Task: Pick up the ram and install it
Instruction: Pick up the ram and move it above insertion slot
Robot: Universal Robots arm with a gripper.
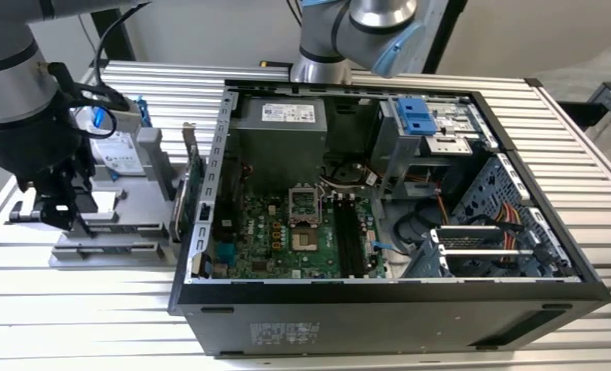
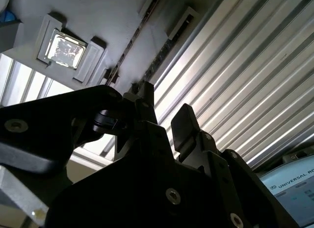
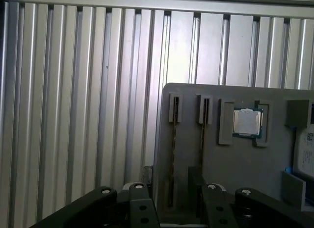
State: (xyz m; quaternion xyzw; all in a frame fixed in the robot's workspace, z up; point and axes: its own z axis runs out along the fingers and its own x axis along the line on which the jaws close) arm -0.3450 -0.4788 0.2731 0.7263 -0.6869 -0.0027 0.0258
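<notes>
In the first wrist view, two ram sticks stand on edge in slots of a grey fixture plate: one ram and a second beside it. My gripper is open just above the plate. Its fingers hang higher than the first stick without touching it. The second wrist view shows the gripper with a gap between the fingertips, and a ram edge running toward them. In the exterior view the gripper hangs over the fixture, on that view's left of the open computer case.
A processor chip sits in a pocket of the fixture beside the sticks. A silver drive with blue clips and a bracketed card also stand on the fixture. Empty memory slots lie on the motherboard inside the case. The table is ribbed aluminium.
</notes>
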